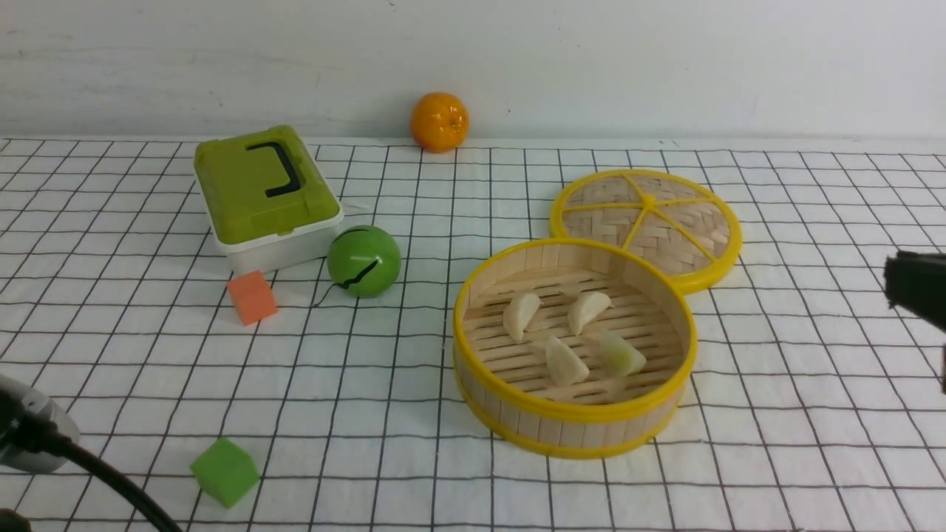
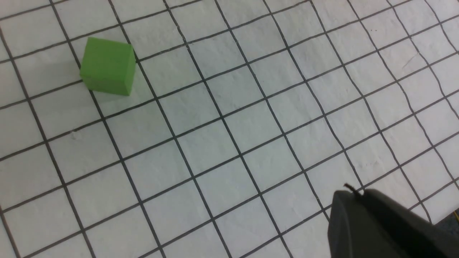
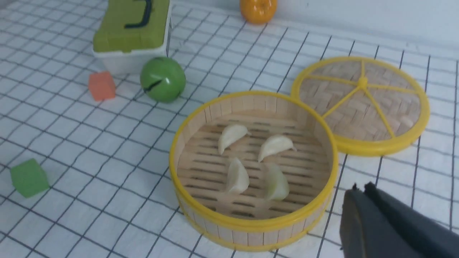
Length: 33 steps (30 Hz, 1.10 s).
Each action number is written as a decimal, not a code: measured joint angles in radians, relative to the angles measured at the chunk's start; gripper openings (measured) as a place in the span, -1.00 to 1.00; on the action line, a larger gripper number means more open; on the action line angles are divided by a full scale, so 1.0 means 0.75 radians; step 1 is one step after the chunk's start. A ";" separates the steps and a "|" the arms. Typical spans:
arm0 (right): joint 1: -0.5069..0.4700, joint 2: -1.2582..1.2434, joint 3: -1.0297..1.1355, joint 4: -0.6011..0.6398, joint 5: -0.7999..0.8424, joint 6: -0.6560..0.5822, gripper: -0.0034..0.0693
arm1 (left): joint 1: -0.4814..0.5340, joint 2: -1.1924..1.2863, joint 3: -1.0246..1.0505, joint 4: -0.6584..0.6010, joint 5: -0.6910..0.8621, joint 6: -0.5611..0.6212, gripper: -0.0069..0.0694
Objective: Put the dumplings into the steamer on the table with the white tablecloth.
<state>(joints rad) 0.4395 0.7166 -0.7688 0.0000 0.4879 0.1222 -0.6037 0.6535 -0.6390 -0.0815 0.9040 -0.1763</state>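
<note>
The steamer (image 1: 473, 347) stands on the white gridded tablecloth (image 1: 384, 414), right of centre; it also shows in the right wrist view (image 3: 179, 168). Several dumplings lie on its slatted floor: cream ones (image 1: 520, 315), (image 1: 587, 309), (image 1: 565, 362) and a pale green one (image 1: 622, 355). In the right wrist view they show too (image 3: 231, 136), (image 3: 275, 145), (image 3: 237, 177), (image 3: 277, 184). My right gripper (image 3: 359, 189) is shut and empty, beside the steamer's right side; it shows at the front view's right edge (image 1: 898, 284). My left gripper (image 2: 353, 193) is shut and empty above the cloth, near the front left.
The woven yellow-rimmed lid (image 1: 647, 222) lies flat behind the steamer, touching it. A green-lidded box (image 1: 262, 196), a green ball (image 1: 363, 260), an orange cube (image 1: 252, 296) and a green cube (image 1: 225, 471) are on the left. An orange (image 1: 439, 121) sits by the back wall.
</note>
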 joint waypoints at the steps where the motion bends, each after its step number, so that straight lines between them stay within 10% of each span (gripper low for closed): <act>1: 0.000 -0.040 0.013 0.000 -0.007 0.000 -0.97 | 0.000 0.000 0.000 0.000 0.000 0.000 -0.74; 20: -0.008 -0.366 0.277 -0.056 -0.182 0.000 -0.97 | 0.000 0.000 0.000 0.000 0.000 0.000 -0.72; 26: -0.283 -0.630 0.841 0.038 -0.658 0.000 -0.97 | 0.000 0.000 0.000 0.000 -0.001 0.000 -0.72; 33: -0.611 -0.960 1.061 0.000 -0.429 0.000 -0.97 | 0.000 0.000 0.000 0.001 0.000 0.000 -0.70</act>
<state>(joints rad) -0.0189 -0.0036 0.0270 0.0000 0.1664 0.1222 -0.6037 0.6535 -0.6390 -0.0808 0.9040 -0.1763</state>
